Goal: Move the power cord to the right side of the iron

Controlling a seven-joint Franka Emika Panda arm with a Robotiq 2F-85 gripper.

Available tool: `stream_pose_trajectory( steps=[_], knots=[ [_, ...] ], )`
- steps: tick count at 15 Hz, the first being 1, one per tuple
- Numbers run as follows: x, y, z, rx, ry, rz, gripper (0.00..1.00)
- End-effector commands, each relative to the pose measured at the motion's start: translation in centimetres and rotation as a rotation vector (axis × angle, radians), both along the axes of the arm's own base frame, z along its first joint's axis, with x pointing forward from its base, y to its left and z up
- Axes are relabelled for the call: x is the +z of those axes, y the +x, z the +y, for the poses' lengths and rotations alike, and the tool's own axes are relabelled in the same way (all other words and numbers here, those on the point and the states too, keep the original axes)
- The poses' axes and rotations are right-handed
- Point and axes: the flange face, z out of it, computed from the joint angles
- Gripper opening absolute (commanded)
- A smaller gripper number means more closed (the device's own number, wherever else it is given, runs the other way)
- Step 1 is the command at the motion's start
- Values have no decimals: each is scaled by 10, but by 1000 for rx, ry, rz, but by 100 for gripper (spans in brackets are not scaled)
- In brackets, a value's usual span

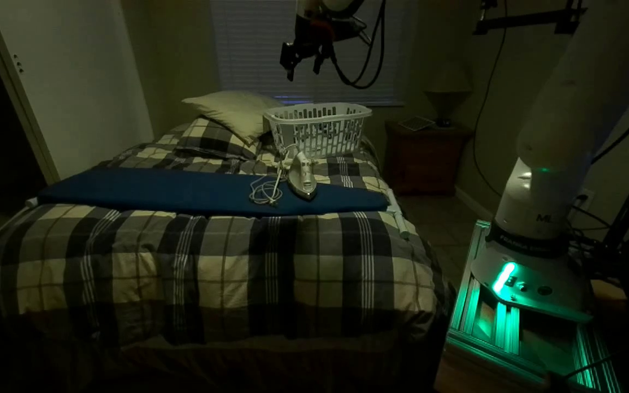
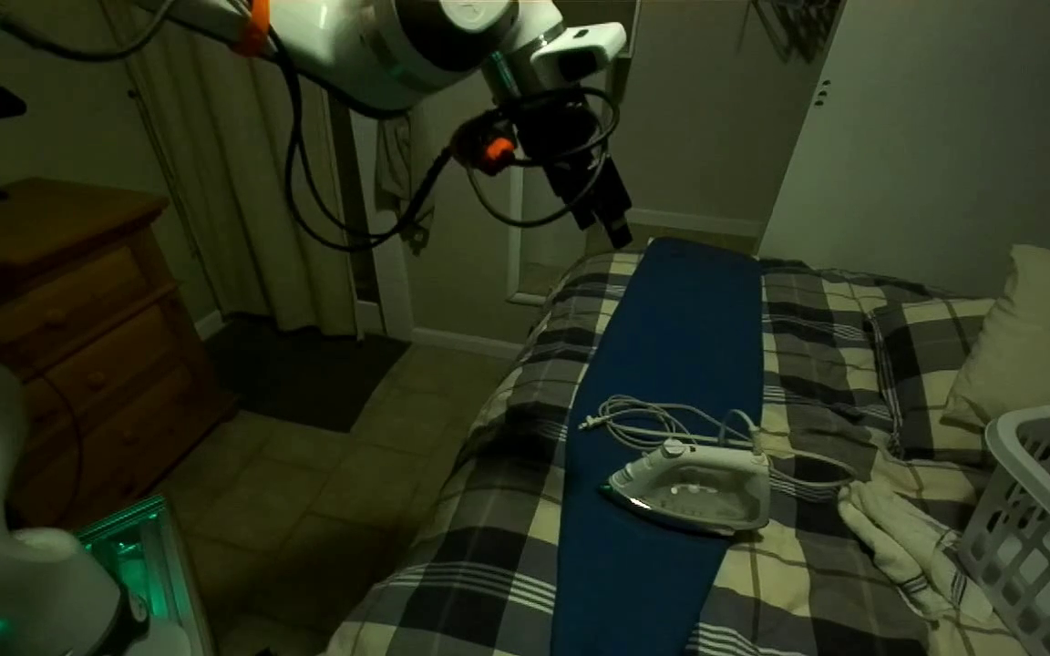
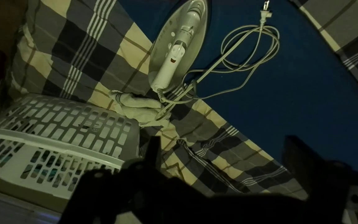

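Exterior views from foot and side of bed (image 1: 227, 267), sharing the iron (image 2: 705, 492); wrist view nearer, looking down

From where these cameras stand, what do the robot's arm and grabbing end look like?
The arm is white and rounded, with dark joint sections, an orange band and black cables. Its gripper is black and angular, with two fingers. The base has a pale-lettered black band and a green light strip.
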Motion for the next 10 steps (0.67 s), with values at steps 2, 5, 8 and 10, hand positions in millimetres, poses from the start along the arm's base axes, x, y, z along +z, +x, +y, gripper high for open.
stream_pose_trajectory(
  steps=[2,5,8,10],
  knots=[
    [-6,10,-3,-2,7,11,100],
    [-3,12,-1,2,7,6,100],
    [-26,42,-37,-34,113,33,100],
    [-38,66,-60,-1,177,50,100]
  ],
)
